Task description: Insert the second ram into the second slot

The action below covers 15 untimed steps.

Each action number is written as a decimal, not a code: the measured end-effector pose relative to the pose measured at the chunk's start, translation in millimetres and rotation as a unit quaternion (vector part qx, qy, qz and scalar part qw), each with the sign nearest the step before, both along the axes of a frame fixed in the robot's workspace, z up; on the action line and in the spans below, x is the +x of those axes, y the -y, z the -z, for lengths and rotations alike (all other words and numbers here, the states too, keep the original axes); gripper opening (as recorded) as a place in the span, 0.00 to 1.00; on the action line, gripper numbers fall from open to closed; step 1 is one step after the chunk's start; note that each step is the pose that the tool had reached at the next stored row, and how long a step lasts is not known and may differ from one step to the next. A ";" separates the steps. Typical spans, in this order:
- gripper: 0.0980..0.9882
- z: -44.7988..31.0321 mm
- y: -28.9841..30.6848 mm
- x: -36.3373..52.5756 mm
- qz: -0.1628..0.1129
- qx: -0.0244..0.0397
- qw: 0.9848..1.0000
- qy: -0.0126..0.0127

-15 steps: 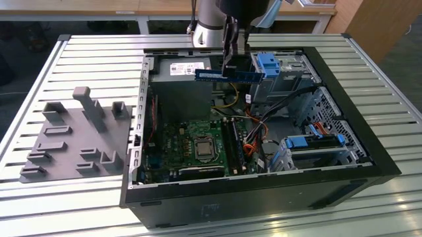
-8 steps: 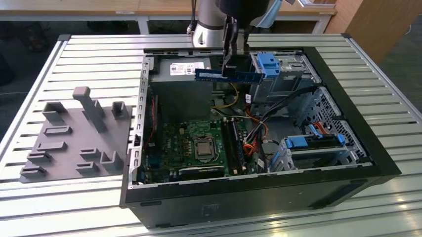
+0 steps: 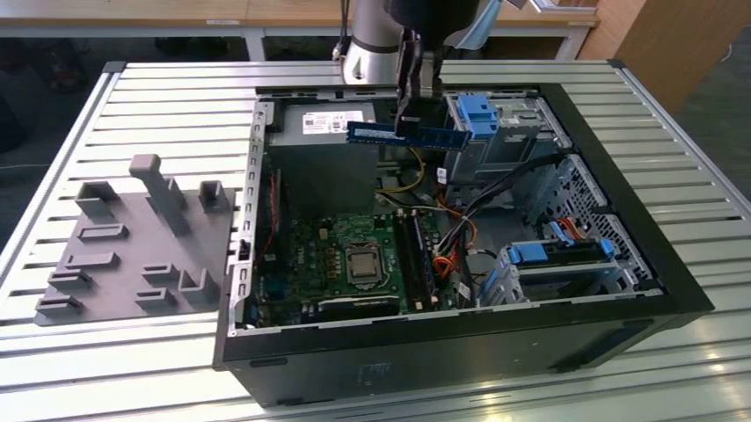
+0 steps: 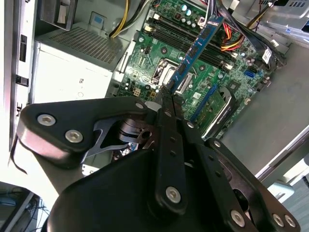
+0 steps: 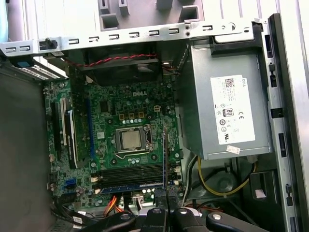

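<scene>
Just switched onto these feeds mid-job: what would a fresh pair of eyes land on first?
The claw grips a blue memory stick and holds it in the air above the open computer case. Inside the case, the green main board lies exposed. A grey holder tray sits on the slatted table at the exterior view's left.

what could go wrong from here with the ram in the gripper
The second ram hangs above the motherboard, pinched by the gripper on one narrow patch; it may tilt on contact. Orange cables lie beside the memory slots and might snag it.
</scene>
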<state>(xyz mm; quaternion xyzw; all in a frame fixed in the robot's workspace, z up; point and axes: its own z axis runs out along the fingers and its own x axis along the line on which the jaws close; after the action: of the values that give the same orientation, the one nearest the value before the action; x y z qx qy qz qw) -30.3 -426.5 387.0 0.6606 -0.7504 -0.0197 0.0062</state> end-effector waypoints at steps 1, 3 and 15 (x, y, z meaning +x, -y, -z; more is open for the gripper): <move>0.03 0.0 0.0 0.0 0.001 0.000 1.000 0.000; 0.03 0.0 0.0 0.0 0.004 0.000 1.000 0.000; 0.03 0.0 0.0 0.0 0.020 0.000 1.000 0.000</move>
<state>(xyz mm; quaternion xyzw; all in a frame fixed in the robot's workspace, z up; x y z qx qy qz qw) -30.4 -426.5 386.9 0.6458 -0.7633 -0.0199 0.0058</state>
